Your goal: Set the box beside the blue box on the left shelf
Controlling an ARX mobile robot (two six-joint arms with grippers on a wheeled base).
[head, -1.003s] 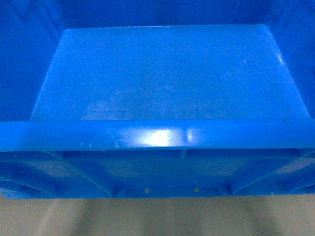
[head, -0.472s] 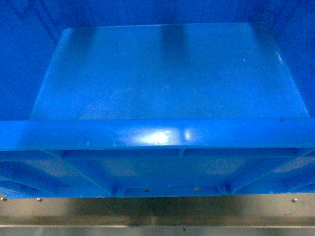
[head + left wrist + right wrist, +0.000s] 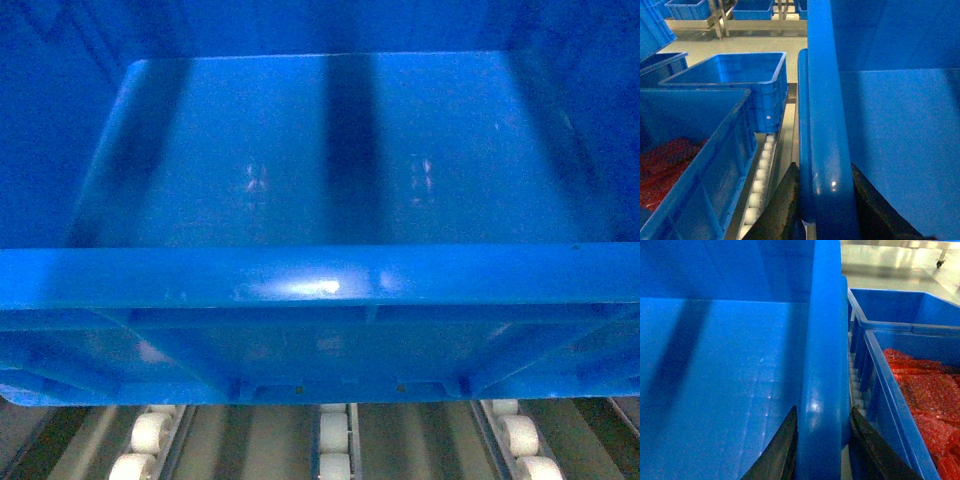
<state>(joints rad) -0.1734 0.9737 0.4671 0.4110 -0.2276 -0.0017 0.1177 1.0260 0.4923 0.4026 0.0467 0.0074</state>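
Box (image 3: 340, 180): filled most of the head frame, above the left shelf (image 3: 335, 440) rollers seen along the bottom edge. Left gripper (image 3: 825, 200): clamped astride the box's left rim. Right gripper (image 3: 822, 440): clamped astride its right rim. Neighbouring blue crates (image 3: 735, 80) were recorded at left; crate with red contents (image 3: 925, 395) at right.
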